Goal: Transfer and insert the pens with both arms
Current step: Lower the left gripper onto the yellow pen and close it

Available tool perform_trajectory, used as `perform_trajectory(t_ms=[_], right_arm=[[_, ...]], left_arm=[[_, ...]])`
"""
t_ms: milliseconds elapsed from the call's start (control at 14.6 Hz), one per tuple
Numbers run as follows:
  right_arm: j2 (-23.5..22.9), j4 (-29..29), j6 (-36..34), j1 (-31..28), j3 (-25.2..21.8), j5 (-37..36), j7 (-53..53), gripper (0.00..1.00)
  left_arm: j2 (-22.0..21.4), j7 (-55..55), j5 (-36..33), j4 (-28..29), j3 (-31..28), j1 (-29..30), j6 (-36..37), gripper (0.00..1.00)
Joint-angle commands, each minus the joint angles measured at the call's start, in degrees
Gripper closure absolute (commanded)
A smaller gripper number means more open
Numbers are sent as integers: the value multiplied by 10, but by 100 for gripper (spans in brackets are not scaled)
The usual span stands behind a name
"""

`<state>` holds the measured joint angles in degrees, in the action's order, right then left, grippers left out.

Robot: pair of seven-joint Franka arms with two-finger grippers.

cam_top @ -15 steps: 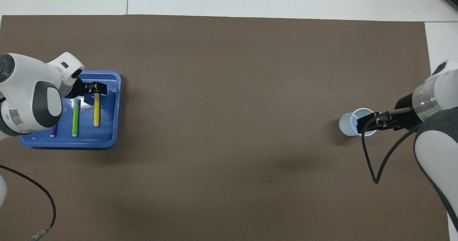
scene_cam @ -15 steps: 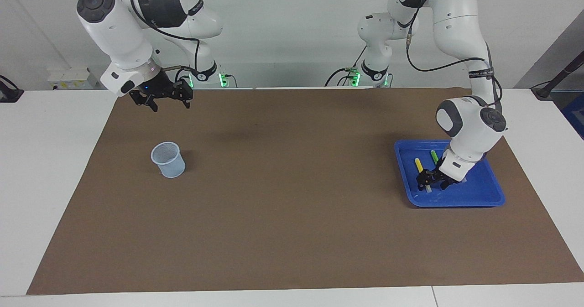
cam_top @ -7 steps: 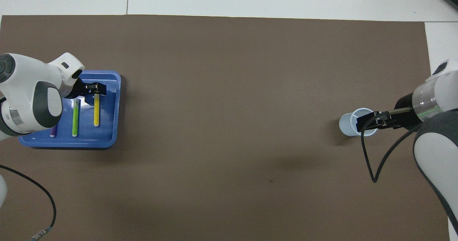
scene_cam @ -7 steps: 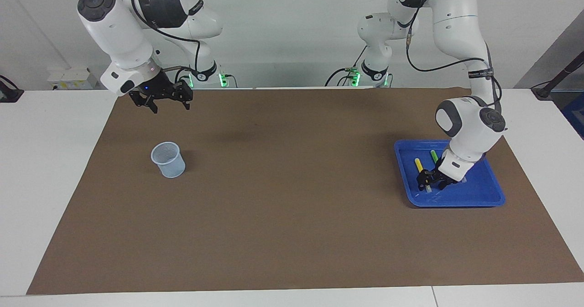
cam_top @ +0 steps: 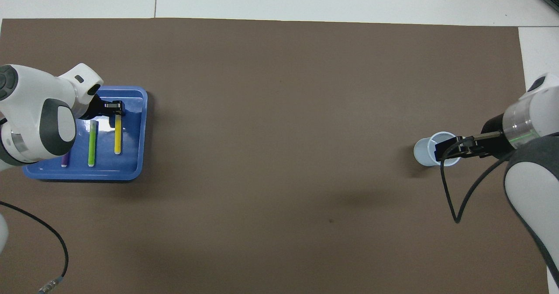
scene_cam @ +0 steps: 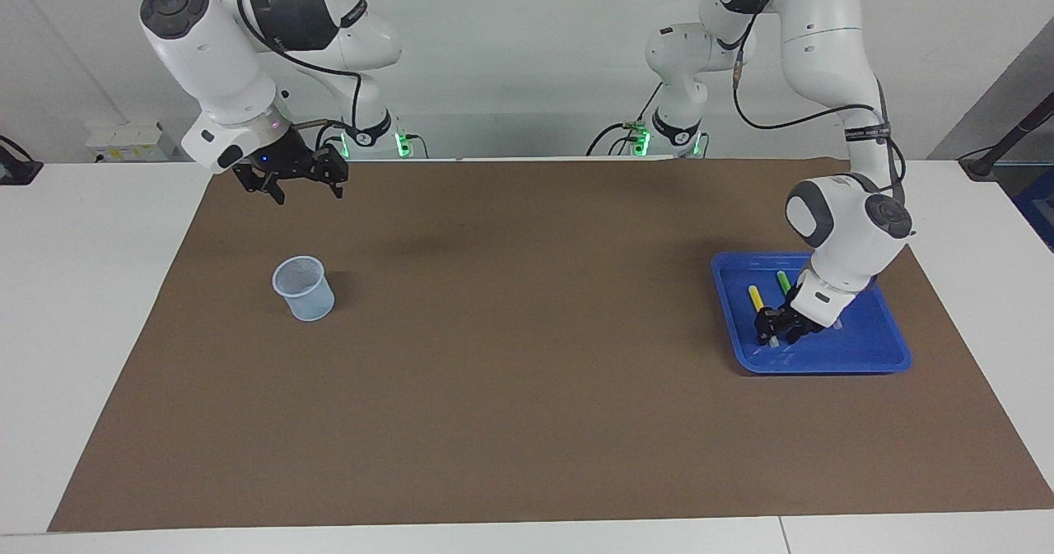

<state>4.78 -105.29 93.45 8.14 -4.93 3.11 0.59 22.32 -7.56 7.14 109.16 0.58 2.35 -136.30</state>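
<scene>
Down in the blue tray [scene_cam: 873,356], the left gripper [scene_cam: 775,332] is closing around the yellow pen's [cam_top: 117,136] pale end. Green pen [cam_top: 91,143] and purple pen [cam_top: 65,159] lie beside it. Right gripper [scene_cam: 305,182] waits, fingers apart, above the mat [scene_cam: 527,389] near the cup [scene_cam: 305,289].

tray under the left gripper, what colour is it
Blue tray, clearest in the overhead view.

Bright even light, soft shadows, sharp focus, perhaps slight tray [cam_top: 131,171] glare
</scene>
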Motion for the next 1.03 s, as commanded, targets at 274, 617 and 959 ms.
perform_trajectory(t_ms=[274, 617, 959], right_arm=[[18, -22, 16, 1, 0, 8, -3, 0], [18, -22, 16, 9, -1, 8, -5, 0], [18, -22, 16, 8, -1, 8, -5, 0]], left_arm=[[-6, -7, 10, 10, -5, -8, -5, 86], [-6, -4, 11, 10, -4, -7, -4, 100], [-7, -5, 10, 9, -5, -7, -1, 100]])
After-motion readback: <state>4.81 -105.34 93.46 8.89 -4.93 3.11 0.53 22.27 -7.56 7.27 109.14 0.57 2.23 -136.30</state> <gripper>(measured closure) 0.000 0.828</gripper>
